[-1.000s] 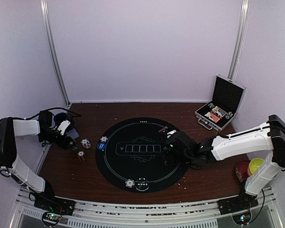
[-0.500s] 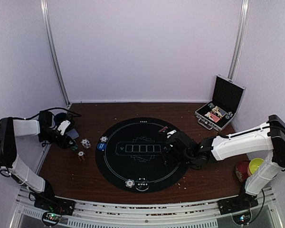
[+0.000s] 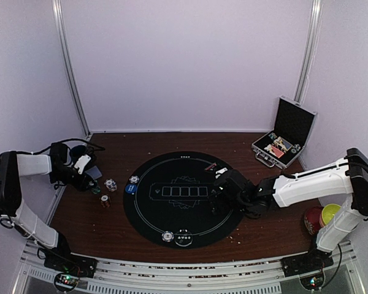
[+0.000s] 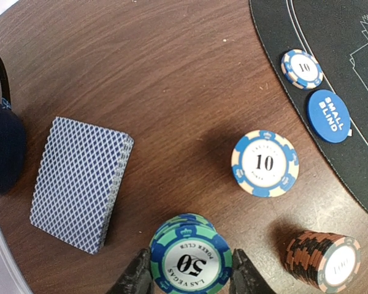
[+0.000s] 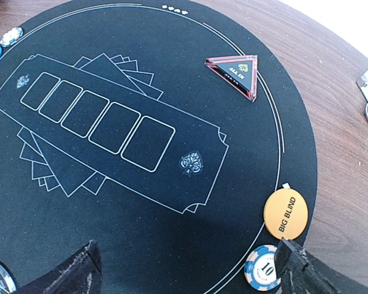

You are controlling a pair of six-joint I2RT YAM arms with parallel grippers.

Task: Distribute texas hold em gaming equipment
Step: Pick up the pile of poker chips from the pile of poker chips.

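A: Left claw (image 4: 190, 272), what've we got?

B: We see it closed on a stack of green edge-striped poker chips marked 50 (image 4: 190, 262), w/ black fingers (image 4: 137, 278) pressed to either side. The stack sits on the brown wooden counter (image 4: 172, 73), left of the round black felt mat (image 4: 356, 159) & nr the counter's left edge.

A: & around it?

B: To the far-left of the stack we've got a squared-up deck of playing cards w/ blue-grey lattice backs (image 4: 80, 184), face down, not touching the chips. To the right lies a stack of blue-and-cream chips marked 10 (image 4: 265, 163). Nearer us there's a short stack of brown-and-orange chips marked 100 (image 4: 324, 260). Both are apart from the green stack. On the mat's left rim we see a blue round disc reading SMALL BLIND (image 4: 329, 116), w/ a blue-and-cream 10 chip (image 4: 302, 68) just beyond it.

A: Right claw (image 5: 187, 260)?

B: Spread wide, nothing btwn its fingers, over the mat's right half. At the mat's right rim we see an orange round disc reading BIG BLIND (image 5: 286, 213) & another 10 chip (image 5: 262, 267) just beside it. A small red triangle marker reading ALL IN (image 5: 236, 72) lies farther along the same rim.

A: Anything else?

B: An open silver-edged black case (image 3: 285, 141) sits at the far right corner.
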